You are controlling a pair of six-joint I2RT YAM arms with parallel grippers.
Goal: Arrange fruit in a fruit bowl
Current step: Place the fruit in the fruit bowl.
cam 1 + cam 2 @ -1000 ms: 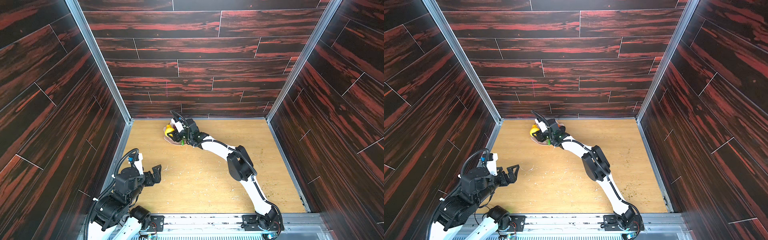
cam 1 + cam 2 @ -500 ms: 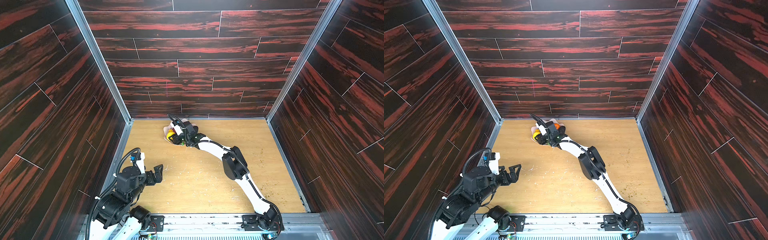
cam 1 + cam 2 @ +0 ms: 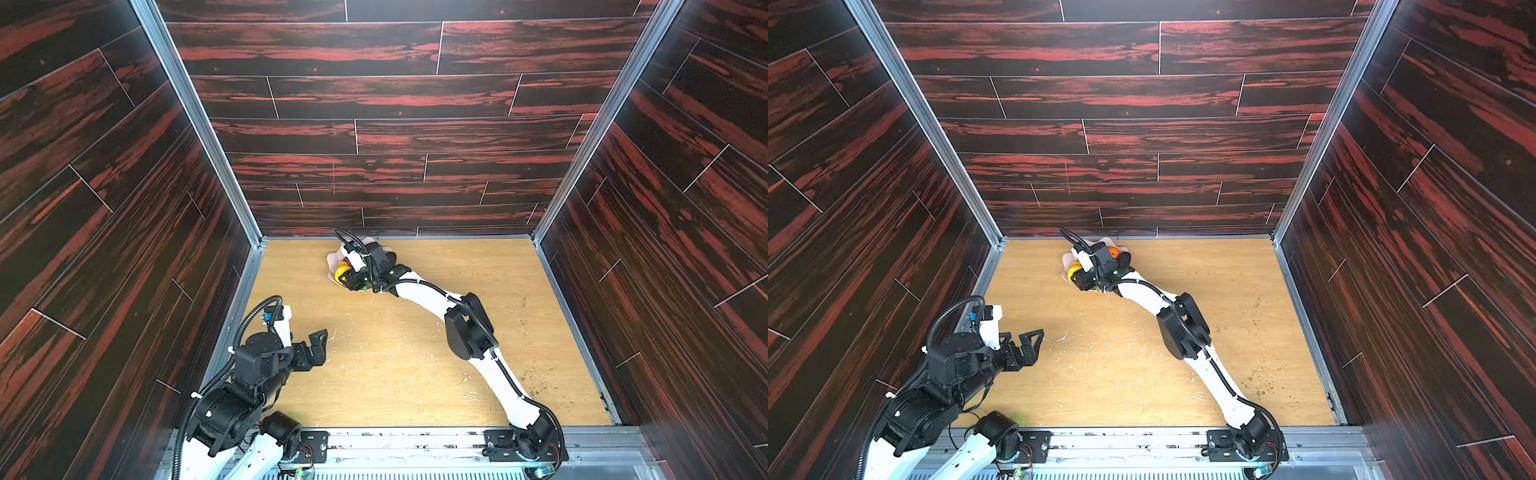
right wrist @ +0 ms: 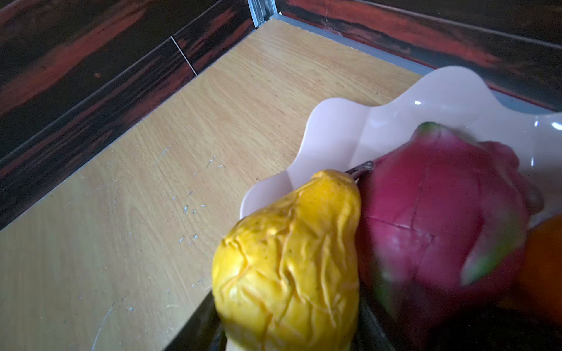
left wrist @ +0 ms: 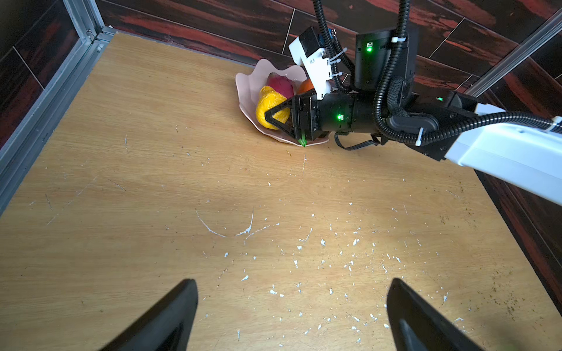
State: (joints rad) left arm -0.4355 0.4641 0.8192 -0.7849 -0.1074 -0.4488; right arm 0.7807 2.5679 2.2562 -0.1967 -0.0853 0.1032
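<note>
Upper centre in a top view, right gripper (image 3: 348, 277) brackets lemon (image 3: 341, 272) at fruit bowl (image 3: 332, 259) rim, grip unclear; left gripper (image 5: 292, 282) jaws wide.

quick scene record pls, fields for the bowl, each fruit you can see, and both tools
bowl: pale pink, wavy rim, on the table by the back wall
dragon fruit: in the bowl
orange: in the bowl, to the right of the dragon fruit
lemon: at the bowl's near rim, beside the dragon fruit
right tool: around the lemon; clamped or loose, cannot tell
left tool: open, empty, above the table
</note>
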